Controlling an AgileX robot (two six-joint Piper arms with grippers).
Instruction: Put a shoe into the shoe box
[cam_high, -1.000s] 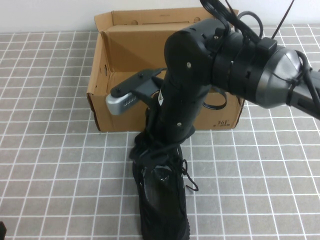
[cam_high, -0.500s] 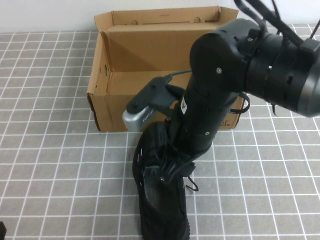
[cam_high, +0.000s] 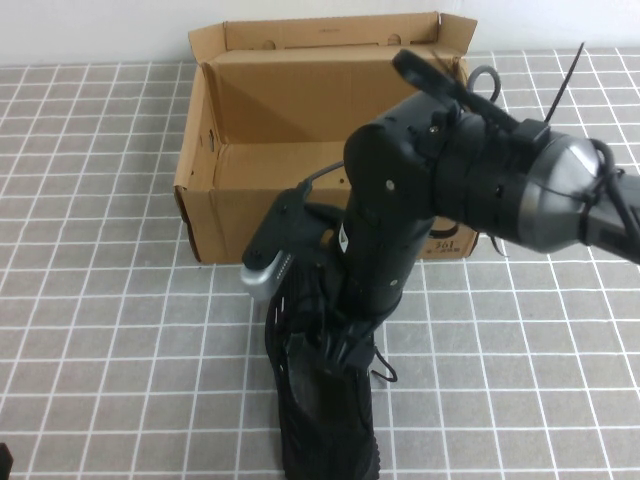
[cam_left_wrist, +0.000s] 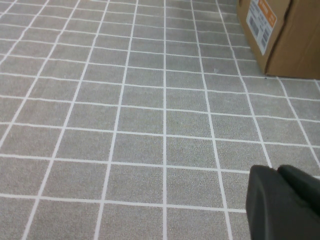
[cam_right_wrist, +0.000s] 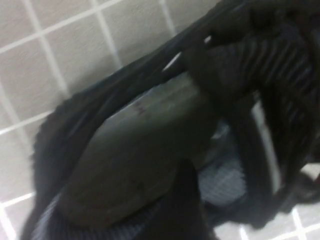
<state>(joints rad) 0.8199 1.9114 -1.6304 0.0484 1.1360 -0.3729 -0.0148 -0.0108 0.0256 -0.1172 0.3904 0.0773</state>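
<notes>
The black knit shoe (cam_high: 325, 420) lies on the tiled table in front of the brown cardboard shoe box (cam_high: 215, 225), its heel toward the near edge. The box stands open with its flap lid up at the back. My right gripper (cam_high: 330, 335) points straight down at the shoe's heel opening, and the arm hides the toe and the box's front wall. In the right wrist view the gripper (cam_right_wrist: 200, 190) is inside the shoe (cam_right_wrist: 280, 75), against the collar and the grey insole. My left gripper (cam_left_wrist: 280, 172) is shut and empty, low over bare tiles, far left of the box (cam_left_wrist: 295, 35).
The table is a grey mat with a white grid. Open tiles lie left and right of the shoe. The box has a "361" print (cam_high: 446, 246) on its front right corner and an orange label (cam_left_wrist: 262, 17) on its left end.
My right arm swung right, then came back left and lower over the shoe's opening. The shoe and the box have not moved. The left arm is still.
</notes>
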